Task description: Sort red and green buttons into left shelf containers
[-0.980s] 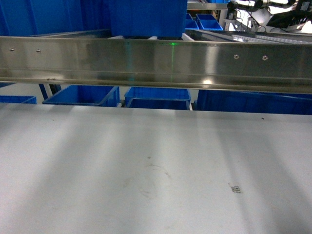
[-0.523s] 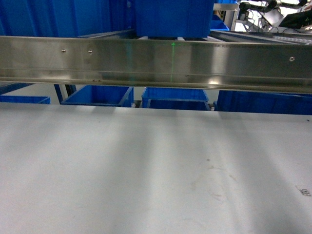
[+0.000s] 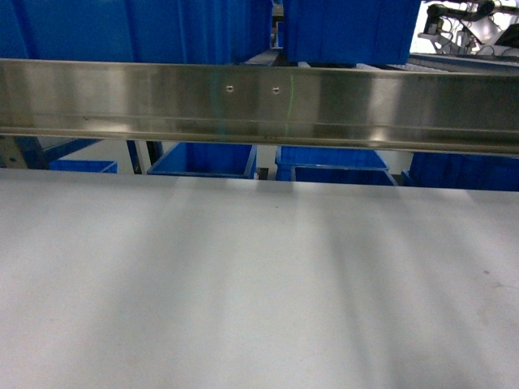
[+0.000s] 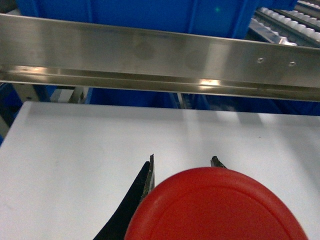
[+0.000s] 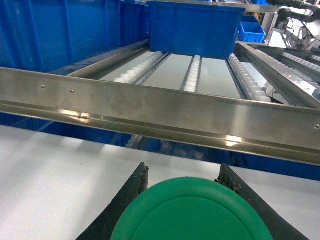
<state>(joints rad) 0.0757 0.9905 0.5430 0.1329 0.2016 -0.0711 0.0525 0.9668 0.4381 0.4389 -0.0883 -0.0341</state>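
Observation:
In the left wrist view my left gripper is shut on a red button; its round red cap fills the bottom of the frame between the two fingertips. The right wrist view shows my right gripper shut on a green button, whose cap hides the button's body. Both grippers hang over the white table, short of the steel rail. Large blue tubs, the left shelf containers, stand on the shelf behind the rail, and one more tub stands at the back of the roller lanes. Neither gripper shows in the head view.
A long steel rail crosses in front of the shelf, above the far edge of the white table. Under it stand lower blue tubs. White roller lanes run back behind the rail.
The head view has swung to the left: the rail's screws, the upper blue tub and the lower tubs slid right, and the dark mark on the table left the frame.

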